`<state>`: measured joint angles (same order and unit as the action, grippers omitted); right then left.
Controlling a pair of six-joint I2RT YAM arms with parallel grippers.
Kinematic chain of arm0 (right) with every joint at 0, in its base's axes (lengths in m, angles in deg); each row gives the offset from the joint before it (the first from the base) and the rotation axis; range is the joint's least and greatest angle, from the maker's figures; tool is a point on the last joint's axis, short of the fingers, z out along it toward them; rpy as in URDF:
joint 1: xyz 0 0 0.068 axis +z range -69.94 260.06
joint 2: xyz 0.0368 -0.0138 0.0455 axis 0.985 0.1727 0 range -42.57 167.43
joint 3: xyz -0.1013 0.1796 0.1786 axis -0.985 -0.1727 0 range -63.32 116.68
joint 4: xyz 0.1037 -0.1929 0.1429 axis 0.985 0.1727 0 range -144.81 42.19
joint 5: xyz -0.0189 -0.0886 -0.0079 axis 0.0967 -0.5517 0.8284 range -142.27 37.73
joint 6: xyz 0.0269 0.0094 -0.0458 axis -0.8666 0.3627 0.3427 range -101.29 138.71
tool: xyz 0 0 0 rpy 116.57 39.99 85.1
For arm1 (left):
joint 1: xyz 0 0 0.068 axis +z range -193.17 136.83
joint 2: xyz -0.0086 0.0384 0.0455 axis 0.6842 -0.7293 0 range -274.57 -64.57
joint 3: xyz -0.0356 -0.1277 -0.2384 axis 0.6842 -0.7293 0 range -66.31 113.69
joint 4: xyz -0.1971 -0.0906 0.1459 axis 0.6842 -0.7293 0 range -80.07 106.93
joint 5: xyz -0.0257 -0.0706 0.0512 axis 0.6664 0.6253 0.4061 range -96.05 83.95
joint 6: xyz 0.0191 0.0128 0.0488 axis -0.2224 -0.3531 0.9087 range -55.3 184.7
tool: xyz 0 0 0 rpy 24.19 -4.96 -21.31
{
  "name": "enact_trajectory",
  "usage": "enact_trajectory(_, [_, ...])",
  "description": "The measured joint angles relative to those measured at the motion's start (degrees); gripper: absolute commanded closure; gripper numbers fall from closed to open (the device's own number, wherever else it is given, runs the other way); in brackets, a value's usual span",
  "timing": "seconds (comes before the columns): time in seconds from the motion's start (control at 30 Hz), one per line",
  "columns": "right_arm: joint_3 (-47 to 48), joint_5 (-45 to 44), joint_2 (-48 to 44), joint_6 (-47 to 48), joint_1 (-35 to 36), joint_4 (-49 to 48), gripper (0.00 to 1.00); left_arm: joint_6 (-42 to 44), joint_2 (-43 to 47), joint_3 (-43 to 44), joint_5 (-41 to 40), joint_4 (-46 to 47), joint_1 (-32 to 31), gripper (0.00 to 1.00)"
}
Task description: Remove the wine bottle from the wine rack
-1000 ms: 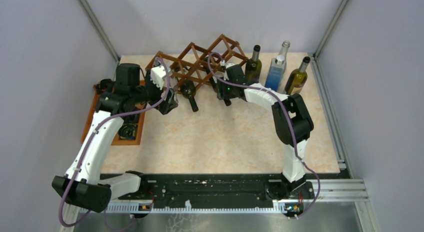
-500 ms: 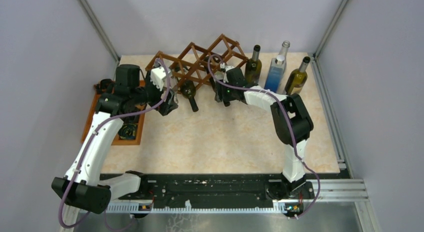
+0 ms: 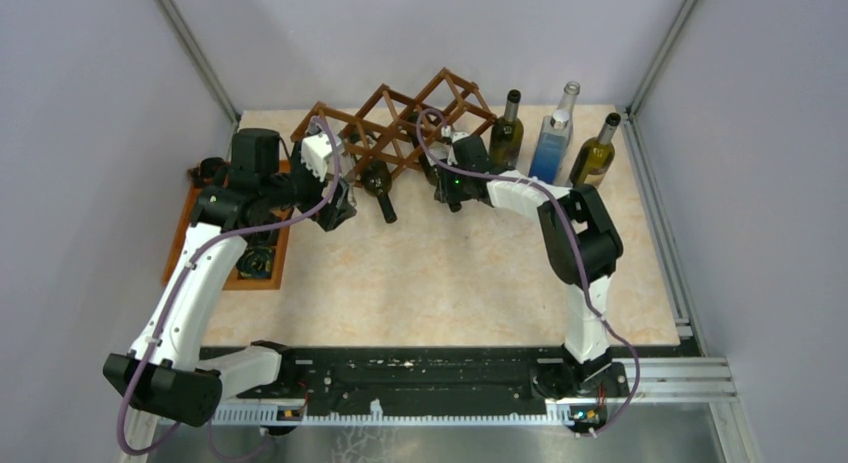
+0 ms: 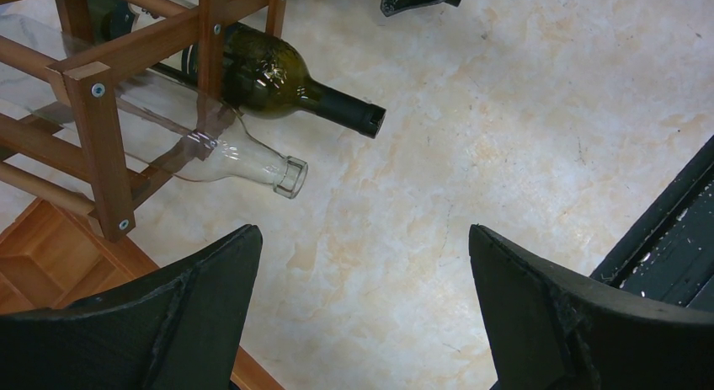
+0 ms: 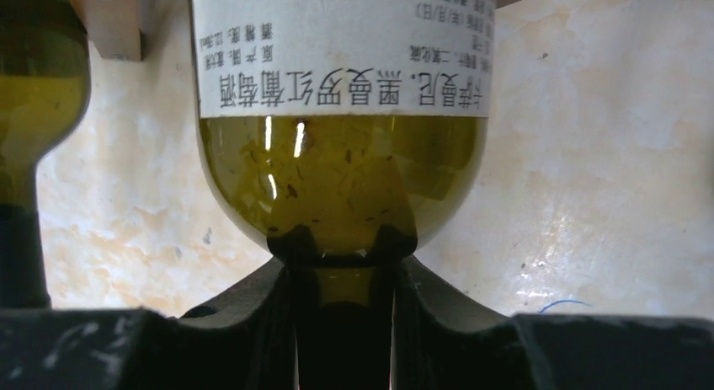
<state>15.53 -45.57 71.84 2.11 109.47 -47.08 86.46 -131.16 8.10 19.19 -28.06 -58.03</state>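
- The reddish-brown wooden lattice wine rack (image 3: 400, 133) stands at the far side of the beige marble-patterned table (image 3: 450, 273), its thin sticks forming open diamond-shaped cells.
- An olive-green glass wine bottle with a white paper label (image 5: 341, 154) lies in the rack, neck pointing towards the arms. The label carries printed characters, and the shoulder below it shows clearly in the right wrist view.
- The right gripper (image 5: 345, 323) reaches in at the rack's lower right part, where the top view shows it as well (image 3: 447, 188). Its two black fingers (image 5: 253, 306) press against either side of the wine bottle's neck, just below the shoulder, so the jaws are clamped on the neck.
- The left gripper (image 4: 362, 264) hangs above bare table near the rack's left end, also seen from above (image 3: 338, 205). Its jaws stand wide apart and hold nothing.
- In the left wrist view, two more bottles lie in the rack's lower cells with necks sticking out: a dark green glass bottle (image 4: 278, 78) and, just beside it, a clear glass bottle (image 4: 227, 150).
- Right of the rack, four bottles stand upright: a dark green one (image 3: 507, 133), a clear one with blue contents (image 3: 553, 143), a clear glass one behind it and a yellow-olive one (image 3: 593, 155).
- A flat orange-brown wooden compartment tray (image 3: 190, 233) lies at the table's left edge, partly hidden under the left arm.
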Motion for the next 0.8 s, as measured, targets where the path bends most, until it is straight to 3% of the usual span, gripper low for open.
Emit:
enact_trajectory(0.03, [-0.1,0.0,0.0,-0.4,-0.2,-0.1,1.0,0.0,0.0,0.0,0.0,0.0,0.0,0.01])
enact_trajectory(0.33, [-10.3,0.4,-6.9,-1.6,0.4,-3.8,1.0,1.9,0.0,-0.7,0.5,0.0,0.0,0.01])
enact_trajectory(0.57, [-22.3,0.1,-18.5,-4.5,2.3,-3.3,1.0,5.6,1.6,-3.5,2.0,0.1,0.0,0.01])
enact_trajectory(0.8, [-32.4,0.2,-32.3,-9.0,5.2,-0.5,1.0,14.8,6.1,-7.6,4.2,0.6,0.0,0.01])
